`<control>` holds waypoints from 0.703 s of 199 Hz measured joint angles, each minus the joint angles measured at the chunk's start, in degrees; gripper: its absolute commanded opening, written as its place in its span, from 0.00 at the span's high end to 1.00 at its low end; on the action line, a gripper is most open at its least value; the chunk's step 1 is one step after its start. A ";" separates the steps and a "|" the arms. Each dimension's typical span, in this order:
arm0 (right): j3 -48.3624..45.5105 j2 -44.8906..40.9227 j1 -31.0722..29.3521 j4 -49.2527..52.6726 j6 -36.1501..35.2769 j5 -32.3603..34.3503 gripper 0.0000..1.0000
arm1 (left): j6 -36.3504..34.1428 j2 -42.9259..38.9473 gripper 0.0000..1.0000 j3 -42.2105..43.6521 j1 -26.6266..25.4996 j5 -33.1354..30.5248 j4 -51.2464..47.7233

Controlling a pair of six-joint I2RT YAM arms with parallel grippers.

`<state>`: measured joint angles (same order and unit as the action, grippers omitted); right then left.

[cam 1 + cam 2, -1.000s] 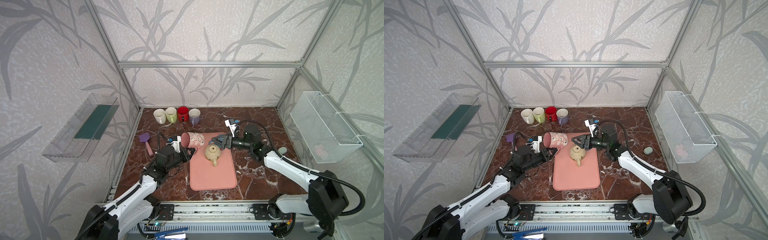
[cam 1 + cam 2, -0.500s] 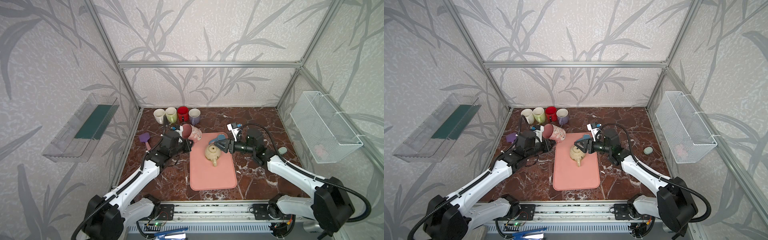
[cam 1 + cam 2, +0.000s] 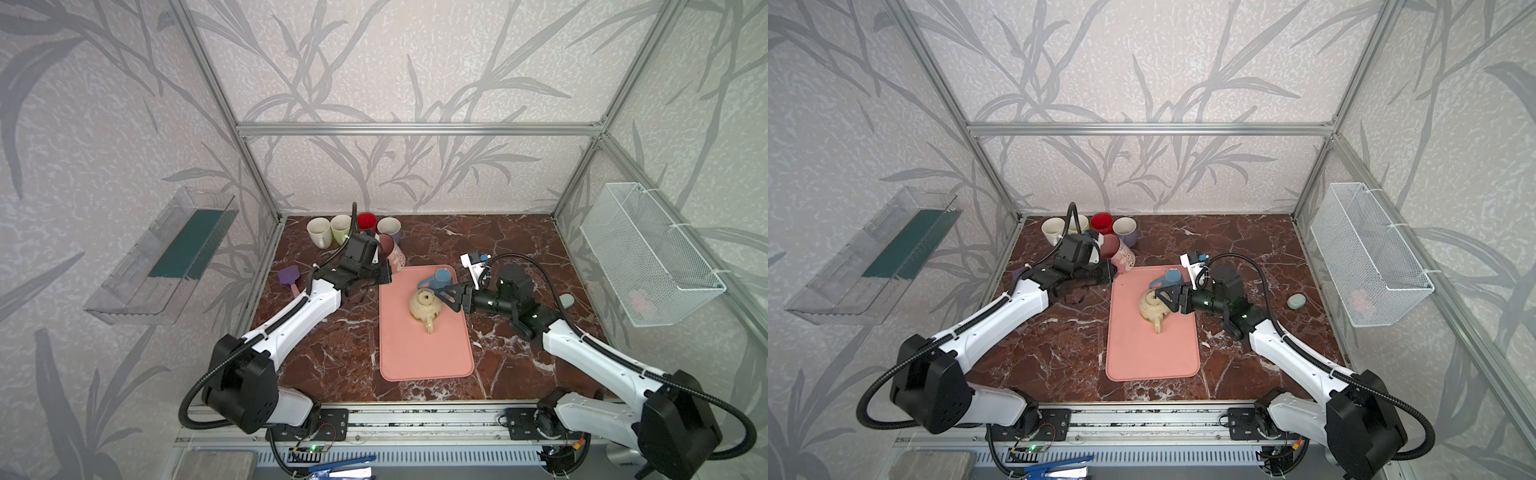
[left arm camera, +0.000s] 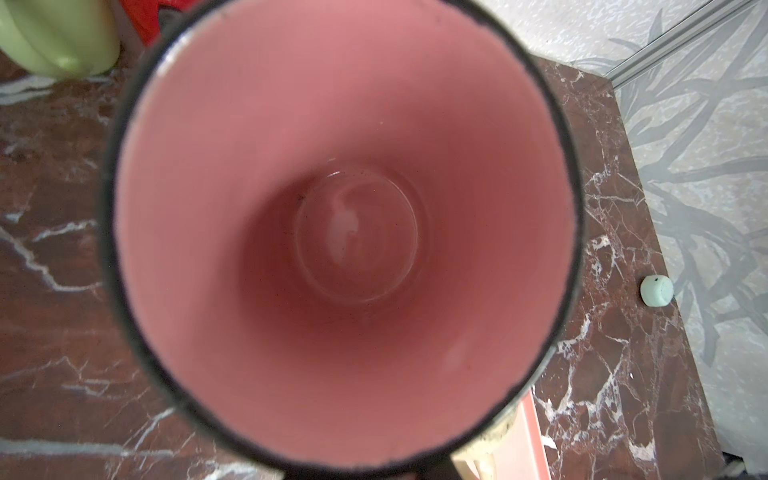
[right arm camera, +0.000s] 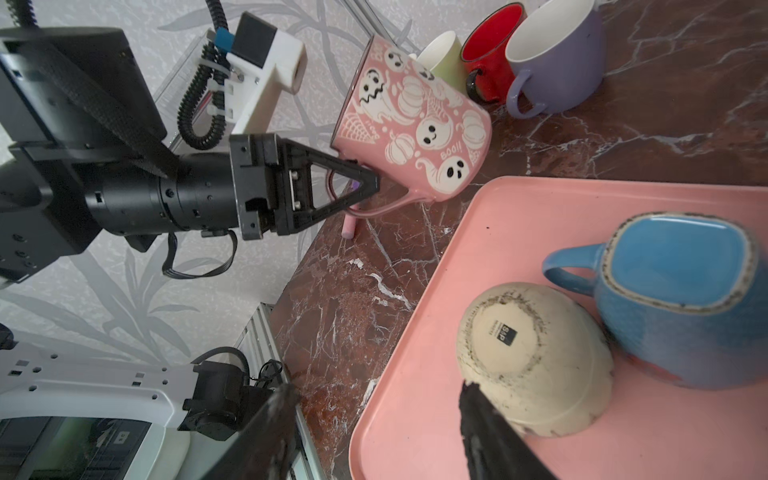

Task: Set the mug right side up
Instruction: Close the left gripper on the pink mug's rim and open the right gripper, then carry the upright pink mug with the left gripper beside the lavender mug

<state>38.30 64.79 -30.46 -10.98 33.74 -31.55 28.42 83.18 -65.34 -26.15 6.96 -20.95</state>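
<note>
At the tray's [image 5: 540,216] back corner, the left hand [image 5: 368,187] pinches the handle [image 5: 386,206] of the ghost mug [image 5: 419,124], tilted partway, seemingly for standing upright; the right hand [image 5: 376,395] hovers spread beside an overturned cream mug [image 5: 532,357].

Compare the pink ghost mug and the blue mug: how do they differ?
The pink ghost mug is tilted, its handle gripped by the left hand; the blue mug stands upside down, not held. The pink ghost mug is off the tray; the blue mug is on it. The pink ghost mug is round; the blue mug's base is squarish. Both have one handle.
</note>
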 measured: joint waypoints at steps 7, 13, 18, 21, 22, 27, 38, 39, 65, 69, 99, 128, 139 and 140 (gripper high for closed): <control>-0.48 -1.27 0.00 0.83 -0.24 0.74 0.37 | -0.44 1.46 1.00 -1.36 -0.04 -0.20 -0.15; -0.72 -2.25 0.00 1.46 -0.48 1.31 0.37 | -0.74 2.82 1.00 -2.49 -0.11 -0.42 -0.26; -0.83 -2.99 0.00 1.90 -0.66 1.79 0.37 | -0.98 3.85 1.00 -3.43 -0.17 -0.57 -0.37; -0.87 -3.48 0.00 2.16 -0.76 2.12 0.37 | -1.20 4.70 1.00 -4.22 -0.22 -0.70 -0.63; -0.87 -3.54 0.00 2.21 -0.79 2.19 0.37 | -1.25 4.87 1.00 -4.37 -0.22 -0.72 -0.68; -0.90 -4.11 0.00 2.40 -0.87 2.62 0.37 | -1.49 6.14 1.00 -5.46 -0.28 -0.87 -0.94; -0.90 -4.70 0.00 2.45 -1.03 3.28 0.37 | -2.03 9.09 1.00 -8.22 -0.44 -1.09 -1.60; -0.92 -4.72 0.00 2.45 -1.03 3.34 0.37 | -2.08 9.33 1.00 -8.44 -0.46 -1.11 -1.66; -1.90 -4.26 0.00 2.34 -1.03 4.61 0.37 | -3.69 16.57 1.00 -15.93 -1.25 -1.49 -3.23; -2.08 -4.02 0.00 2.49 -1.03 4.76 0.37 | -4.04 17.66 1.00 -17.25 -1.42 -1.51 -3.58; -2.19 -2.99 0.00 3.96 -1.51 6.14 0.36 | -6.47 24.22 1.00 -25.18 -2.34 -2.19 -5.60; -2.19 -3.02 0.00 4.26 -2.36 7.72 0.36 | -8.55 29.57 1.00 -31.85 -2.69 -3.04 -7.76; -2.19 -3.02 0.00 4.46 -2.51 8.22 0.36 | -9.42 31.67 1.00 -34.27 -2.78 -3.52 -8.41; -2.19 -3.02 0.00 4.48 -2.51 8.24 0.36 | -9.46 31.80 1.00 -34.45 -2.78 -3.54 -8.46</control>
<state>36.12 61.78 -30.46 -6.50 31.22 -23.31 18.96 114.98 -99.79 -28.93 3.42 -29.41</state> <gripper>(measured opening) 0.640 0.163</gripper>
